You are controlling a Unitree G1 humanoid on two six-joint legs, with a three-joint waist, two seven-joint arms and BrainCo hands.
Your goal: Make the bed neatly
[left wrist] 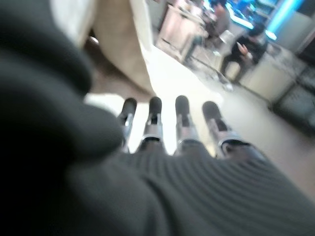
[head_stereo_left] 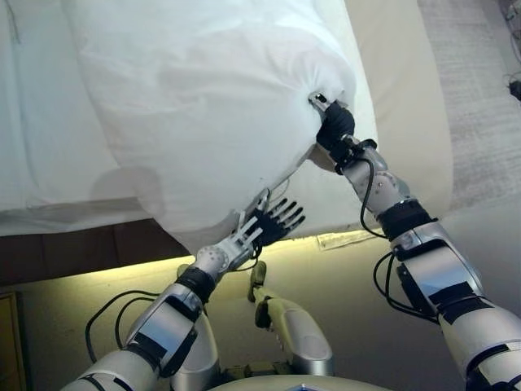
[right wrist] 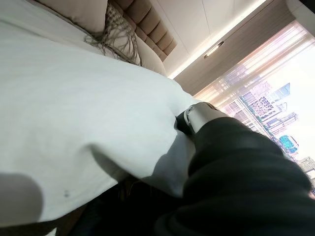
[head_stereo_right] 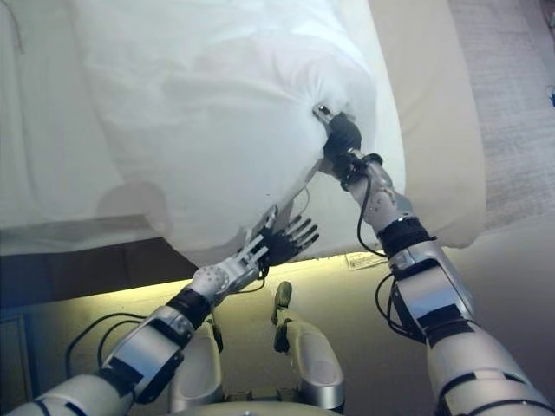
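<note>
A white duvet (head_stereo_left: 195, 106) covers the bed and bulges up near its edge. My right hand (head_stereo_left: 334, 124) is shut on a bunched fold of the duvet and holds it up off the mattress; the right wrist view shows a finger (right wrist: 196, 116) pinching the cloth (right wrist: 74, 123). My left hand (head_stereo_left: 273, 221) is open with straight fingers, just below the duvet's hanging lower edge, and holds nothing. Its fingers (left wrist: 154, 118) show straight in the left wrist view.
The beige mattress side (head_stereo_left: 411, 106) runs along the right of the duvet, with carpet (head_stereo_left: 476, 73) beyond. A dark bed frame (head_stereo_left: 73, 252) shows at the lower left. A fringed cushion (right wrist: 115, 34) and padded headboard (right wrist: 147, 22) lie at the far end. A person (left wrist: 246, 46) sits far off.
</note>
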